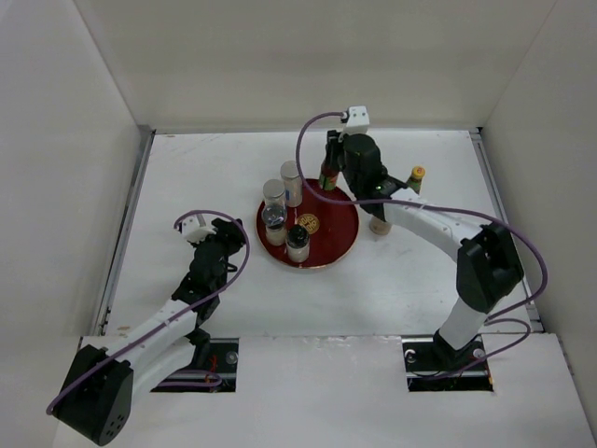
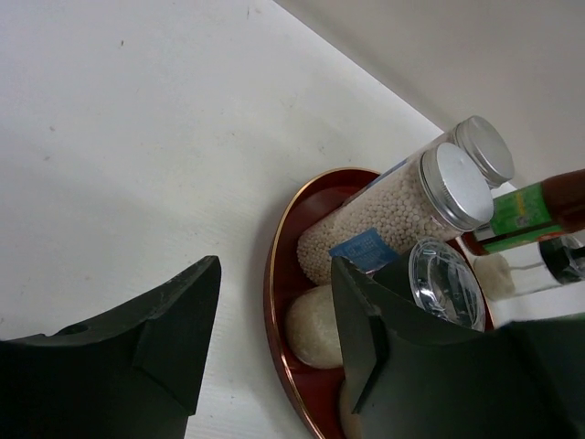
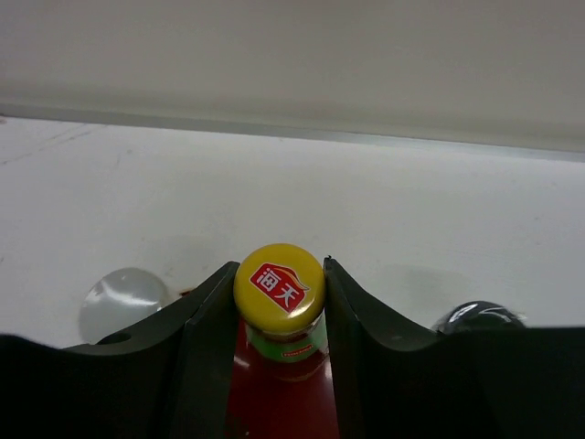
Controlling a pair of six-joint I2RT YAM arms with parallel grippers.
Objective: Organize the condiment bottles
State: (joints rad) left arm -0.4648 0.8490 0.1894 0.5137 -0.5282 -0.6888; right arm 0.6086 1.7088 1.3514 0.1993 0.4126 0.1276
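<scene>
A round red plate (image 1: 334,245) holds two silver-capped shakers (image 1: 292,177) (image 1: 273,194) and two black-topped pale shakers (image 1: 273,224) (image 1: 298,242). My right gripper (image 1: 334,174) is shut on the neck of a dark red sauce bottle (image 3: 279,285) with a yellow cap, upright at the plate's far rim. A second sauce bottle (image 1: 417,176) stands on the table to the right. Another pale shaker (image 1: 379,225) stands partly under my right arm. My left gripper (image 1: 230,240) is open and empty, just left of the plate; in its wrist view the plate rim (image 2: 271,274) lies between its fingers.
White walls close in the table on three sides, with a metal rail along the left edge (image 1: 126,233). The left wrist view shows the silver caps (image 2: 457,183), the held sauce bottle (image 2: 539,206) and bare table to the left of the plate.
</scene>
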